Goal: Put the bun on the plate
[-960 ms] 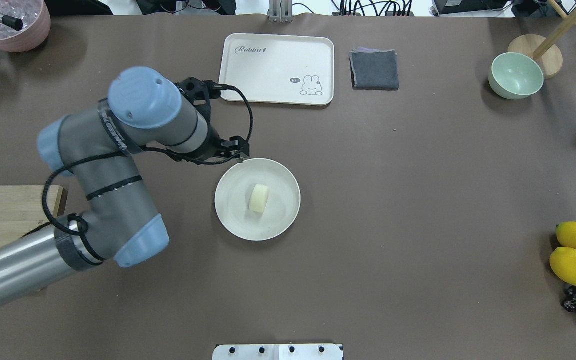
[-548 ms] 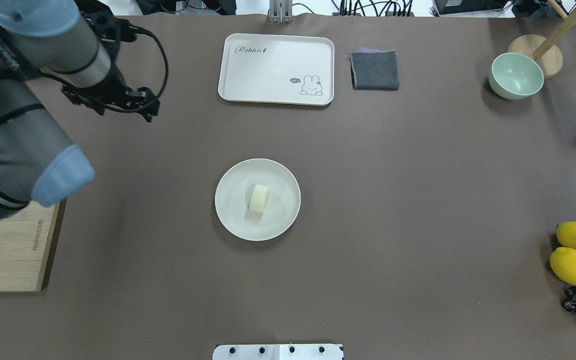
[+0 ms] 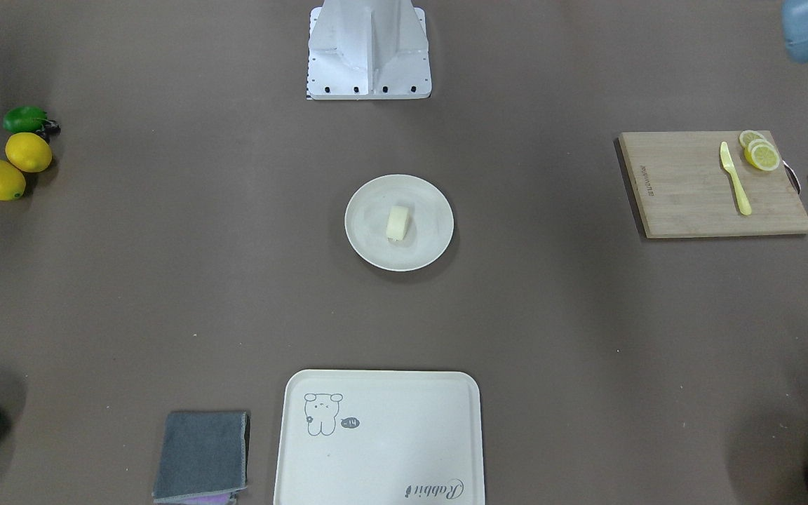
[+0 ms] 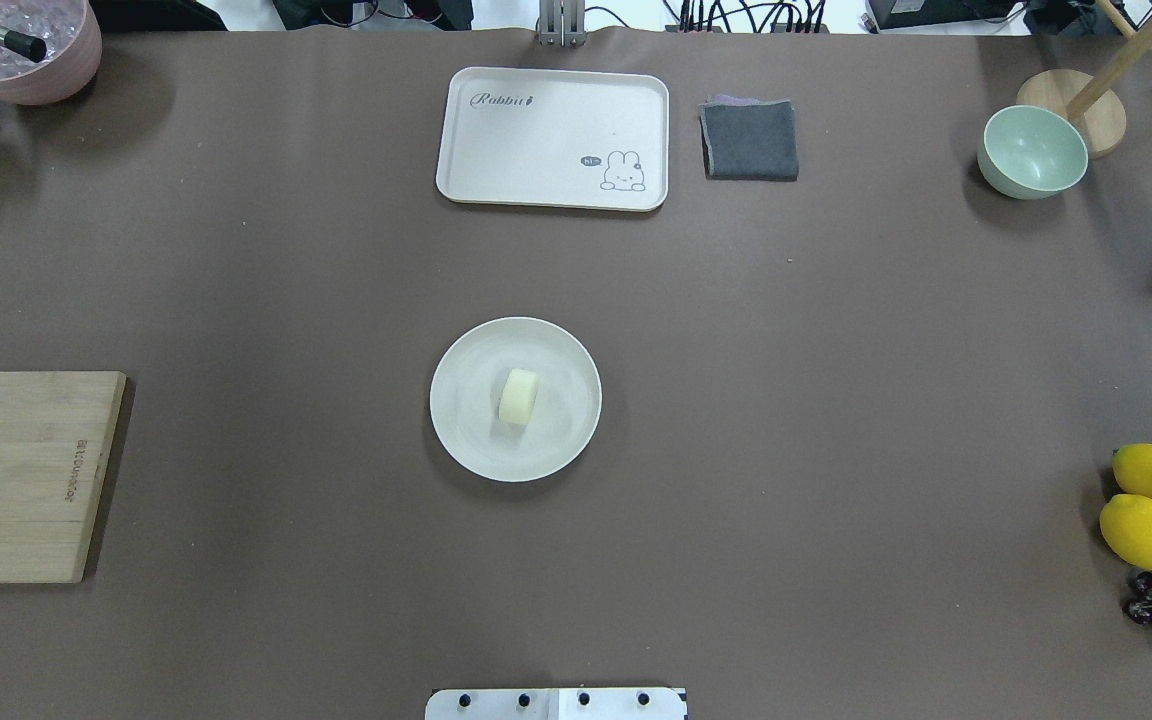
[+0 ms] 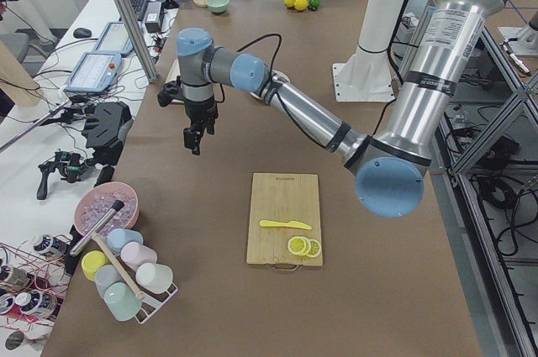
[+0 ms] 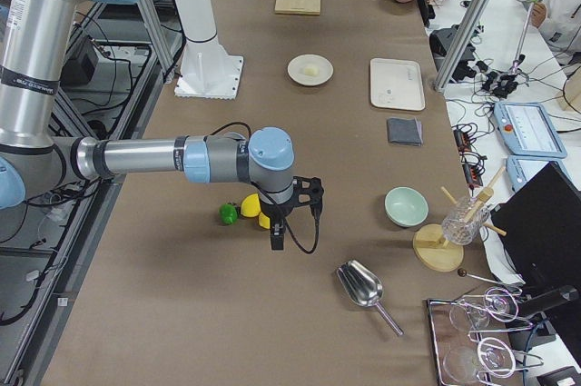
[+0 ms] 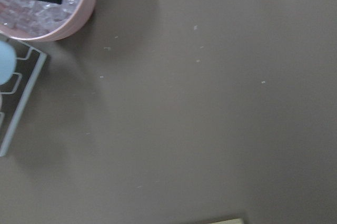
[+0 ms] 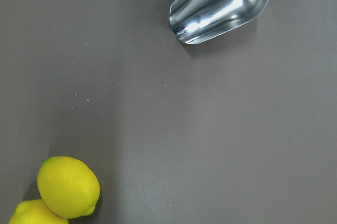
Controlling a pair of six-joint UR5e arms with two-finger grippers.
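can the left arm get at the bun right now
Probably yes: the bun lies uncovered on the plate with nothing around it, and the left end effector hangs over bare table.

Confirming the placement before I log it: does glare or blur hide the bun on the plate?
Overhead view: bun sharp, plate evenly lit, only a soft shadow round its rim. Front view: equally clear, no glare. Right wrist view: bright glare on the metal scoop.

Silver-grey arms; light-blue joint caps; black cables; black left gripper.
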